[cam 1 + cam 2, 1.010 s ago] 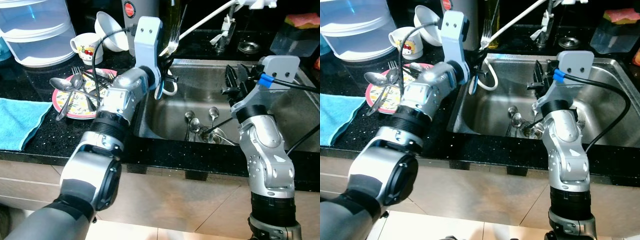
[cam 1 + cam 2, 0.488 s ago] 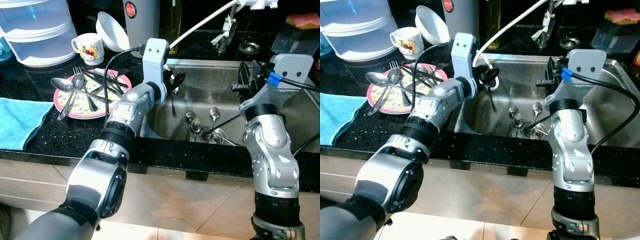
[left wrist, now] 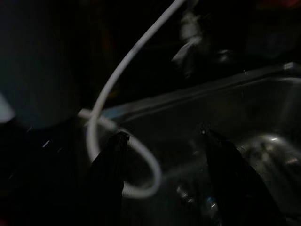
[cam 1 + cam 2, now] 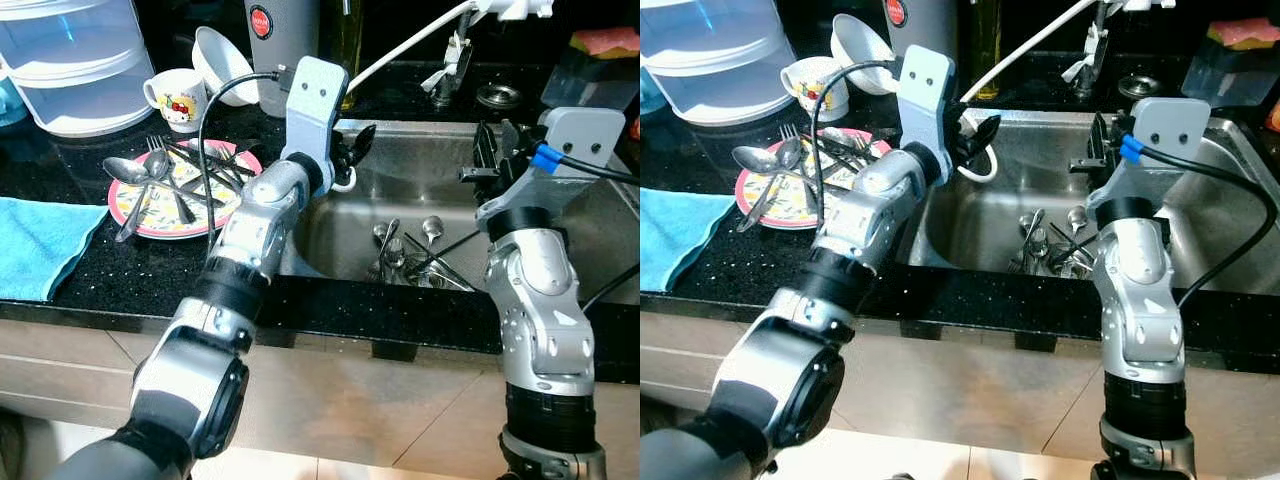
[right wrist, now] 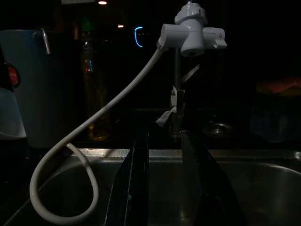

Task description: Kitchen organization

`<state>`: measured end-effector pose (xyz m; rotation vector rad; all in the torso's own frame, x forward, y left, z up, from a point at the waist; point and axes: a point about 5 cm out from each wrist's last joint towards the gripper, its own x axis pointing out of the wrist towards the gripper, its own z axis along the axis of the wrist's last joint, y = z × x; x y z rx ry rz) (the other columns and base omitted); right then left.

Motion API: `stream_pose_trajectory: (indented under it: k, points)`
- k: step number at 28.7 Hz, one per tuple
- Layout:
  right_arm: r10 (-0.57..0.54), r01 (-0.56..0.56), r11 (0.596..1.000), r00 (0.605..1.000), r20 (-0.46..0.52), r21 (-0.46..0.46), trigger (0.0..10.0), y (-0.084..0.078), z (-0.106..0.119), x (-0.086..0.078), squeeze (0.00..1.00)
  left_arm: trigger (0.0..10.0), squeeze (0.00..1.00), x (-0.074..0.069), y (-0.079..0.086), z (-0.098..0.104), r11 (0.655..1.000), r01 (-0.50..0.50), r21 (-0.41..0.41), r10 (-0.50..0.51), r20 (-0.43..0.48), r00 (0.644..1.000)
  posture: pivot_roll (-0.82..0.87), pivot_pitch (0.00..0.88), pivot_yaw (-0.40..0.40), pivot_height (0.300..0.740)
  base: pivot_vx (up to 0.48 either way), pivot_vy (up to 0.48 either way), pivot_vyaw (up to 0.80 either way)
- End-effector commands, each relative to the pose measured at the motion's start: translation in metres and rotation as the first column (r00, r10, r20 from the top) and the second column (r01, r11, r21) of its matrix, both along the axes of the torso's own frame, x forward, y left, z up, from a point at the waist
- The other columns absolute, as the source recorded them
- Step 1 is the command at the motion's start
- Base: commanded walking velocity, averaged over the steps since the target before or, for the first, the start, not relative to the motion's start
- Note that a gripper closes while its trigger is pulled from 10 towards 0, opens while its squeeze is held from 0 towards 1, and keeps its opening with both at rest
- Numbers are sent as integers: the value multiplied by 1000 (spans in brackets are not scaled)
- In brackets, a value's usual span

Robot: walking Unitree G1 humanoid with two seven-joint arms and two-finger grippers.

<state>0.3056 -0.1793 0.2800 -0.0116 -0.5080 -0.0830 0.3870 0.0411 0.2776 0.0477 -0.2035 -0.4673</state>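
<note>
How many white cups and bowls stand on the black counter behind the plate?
2: a white cup with a printed picture, behind the pink plate, and a tilted white bowl beside it, against the grey canister. Others may be hidden.

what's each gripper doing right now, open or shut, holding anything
Left gripper: open, empty, over the left edge of the sink.
Right gripper: open, empty, above the sink's right side.
</note>
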Motion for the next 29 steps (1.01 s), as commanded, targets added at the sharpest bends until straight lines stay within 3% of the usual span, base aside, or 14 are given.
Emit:
stream_pose_trajectory:
  k: [1, 3, 5, 8, 11, 12, 13, 15, 18, 19, 21, 26, 29]
  points:
    - [9, -9, 1000, 1000, 10, 1, 10000, 4, 0, -1, 0, 10000, 0, 1, 8, -9, 995, -88, 48, 91, -53, 994, 10, 80, 90, 740, 0, 0, 0]
    - [11, -11, 1000, 1000, 8, 2, 10000, 4, -1, -1, 0, 10000, 0, -1, 15, -12, 985, -171, 35, 174, -112, 978, 12, 81, 90, 740, 0, 0, 0]
    - [11, -11, 1000, 1000, 7, 3, 10000, 4, -1, -1, 0, 10000, 0, -2, 17, -11, 981, -191, 29, 193, -114, 975, 15, 84, 89, 740, 0, 0, 0]
    - [12, -12, 1000, 1000, 5, 6, 10000, 4, -1, 0, 0, 10000, 0, 0, 34, 3, 957, -290, 29, 291, -39, 956, 17, 89, 88, 740, 0, 0, 0]
    - [12, -13, 1000, 1000, 5, 7, 10000, 4, -1, 0, 0, 10000, 0, 5, 46, 5, 932, -362, 29, 363, -48, 931, 17, 89, 88, 740, 0, 0, 0]
    - [12, -12, 1000, 1000, 3, 8, 10000, 3, -2, 0, 0, 10000, 0, 12, 70, 8, 870, -489, 59, 492, -57, 869, 20, 92, 87, 740, 0, 0, 0]
    - [12, -12, 1000, 1000, 3, 8, 10000, 3, -2, 0, 0, 10000, 0, 12, 70, 8, 870, -489, 59, 492, -57, 869, 20, 92, 87, 740, 0, 0, 0]
    - [12, -12, 1000, 1000, 2, 9, 10000, 3, -2, 0, 0, 10000, 0, 15, 90, 10, 812, -579, 76, 583, -63, 810, 24, 97, 87, 740, 0, 0, 0]
    - [11, -11, 1000, 1000, -1, 11, 10000, 2, -3, 1, 0, 10000, 0, 20, 127, 8, 695, -706, 137, 717, -73, 693, 24, 97, 87, 740, 0, 0, 0]
    - [10, -10, 1000, 1000, -3, 11, 10000, 2, -3, 1, 0, 10000, 0, 21, 144, 3, 645, -744, 176, 763, -98, 639, 29, 104, 86, 740, 0, 0, 0]
    - [10, -10, 1000, 1000, -3, 11, 10000, 2, -3, 1, 0, 10000, 0, 21, 144, 3, 645, -744, 176, 763, -98, 639, 29, 104, 86, 740, 0, 0, 0]
    - [12, -12, 1000, 1000, -8, 13, 10000, 2, -4, 1, 0, 10000, 0, 17, 162, -10, 587, -784, 205, 809, -178, 560, 37, 111, 88, 740, 0, 0, 0]
    - [12, -12, 1000, 1000, -10, 14, 10000, 2, -5, 2, 0, 10000, 0, 16, 162, -21, 595, -782, 186, 797, -263, 544, 37, 111, 88, 740, 0, 0, 0]
